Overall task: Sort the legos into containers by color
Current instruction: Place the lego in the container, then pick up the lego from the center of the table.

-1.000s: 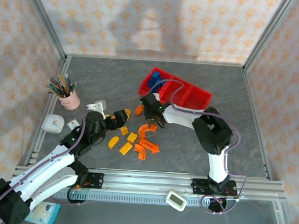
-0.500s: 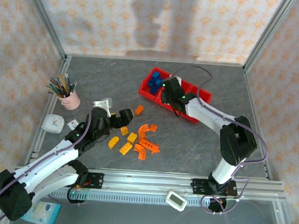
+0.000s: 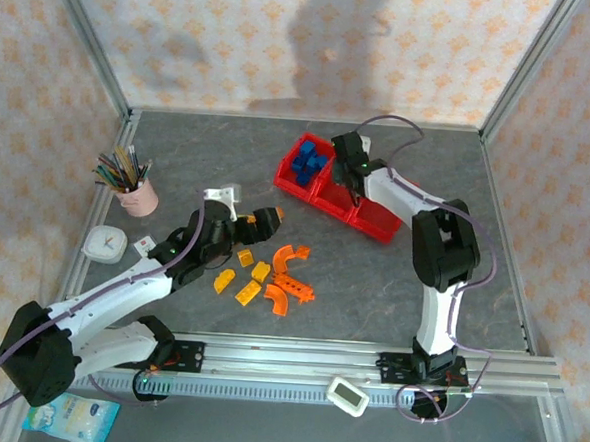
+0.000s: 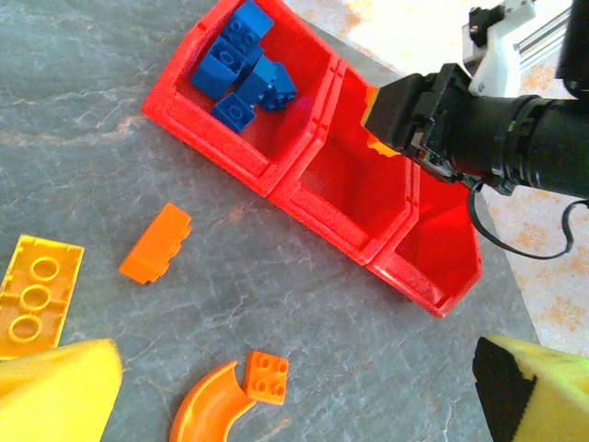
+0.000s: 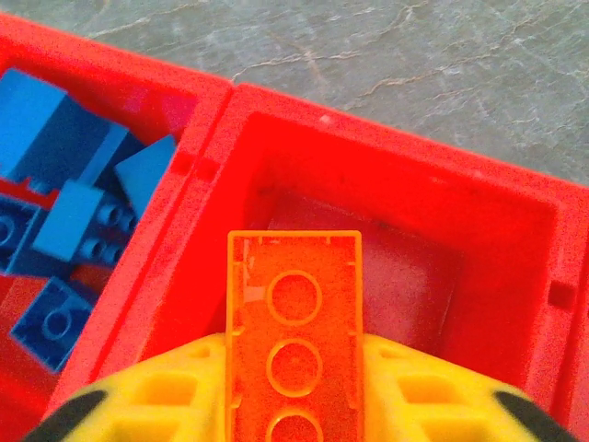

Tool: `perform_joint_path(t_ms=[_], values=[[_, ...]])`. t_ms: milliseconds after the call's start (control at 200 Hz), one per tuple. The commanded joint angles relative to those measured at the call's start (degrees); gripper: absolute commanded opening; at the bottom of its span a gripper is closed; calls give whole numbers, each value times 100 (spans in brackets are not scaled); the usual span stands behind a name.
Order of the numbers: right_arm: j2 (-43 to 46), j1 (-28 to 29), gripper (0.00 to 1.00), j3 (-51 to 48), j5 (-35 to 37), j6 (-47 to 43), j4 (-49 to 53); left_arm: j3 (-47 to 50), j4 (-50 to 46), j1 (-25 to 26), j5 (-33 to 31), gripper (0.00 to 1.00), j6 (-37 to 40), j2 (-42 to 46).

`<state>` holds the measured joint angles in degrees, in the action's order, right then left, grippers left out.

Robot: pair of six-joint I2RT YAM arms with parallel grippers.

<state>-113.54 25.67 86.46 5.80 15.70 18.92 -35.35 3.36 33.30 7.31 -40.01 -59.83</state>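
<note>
Blue bricks [image 5: 64, 212] are sitting in red tray [image 5: 368, 152] | right gripper [image 5: 294, 368] is pinching orange brick [image 5: 294, 304] over it | left gripper [image 4: 294, 387] is gaping empty | loose bricks [image 3: 275, 298] are waiting beside it

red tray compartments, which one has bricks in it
The left end compartment of the red plastic tray in the top view: it holds blue plastic bricks, the other two look bare.

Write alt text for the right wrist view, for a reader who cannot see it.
An orange brick, hollow underside facing the camera, is held between two yellow fingers above the middle compartment of a red tray. The neighbouring compartment at the picture's left holds blue bricks. The grey stone-patterned table runs along the top.
</note>
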Motion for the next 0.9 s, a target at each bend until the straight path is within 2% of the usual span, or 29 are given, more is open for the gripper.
perform_joint_path(t_ms=[0, 140, 320, 460, 621, 891], values=[[-164, -53, 41, 429, 163, -104, 240, -214, 298, 28, 97, 99, 141, -147], [-31, -53, 48, 413, 52, -102, 196, -358, 234, 28, 126, 99, 208, -282], [466, 117, 50, 106, -141, -205, 117, -394, 144, 28, 66, 99, 273, -168], [937, 450, 52, -427, -187, -184, -51, -318, -10, 28, -100, 99, 292, 38], [1281, 900, 58, -962, -205, 9, -118, -177, -352, 19, -328, 99, 334, 373], [1234, 1743, 66, -1254, -134, 884, -275, 104, -872, 10, -793, 99, 309, 1044]])
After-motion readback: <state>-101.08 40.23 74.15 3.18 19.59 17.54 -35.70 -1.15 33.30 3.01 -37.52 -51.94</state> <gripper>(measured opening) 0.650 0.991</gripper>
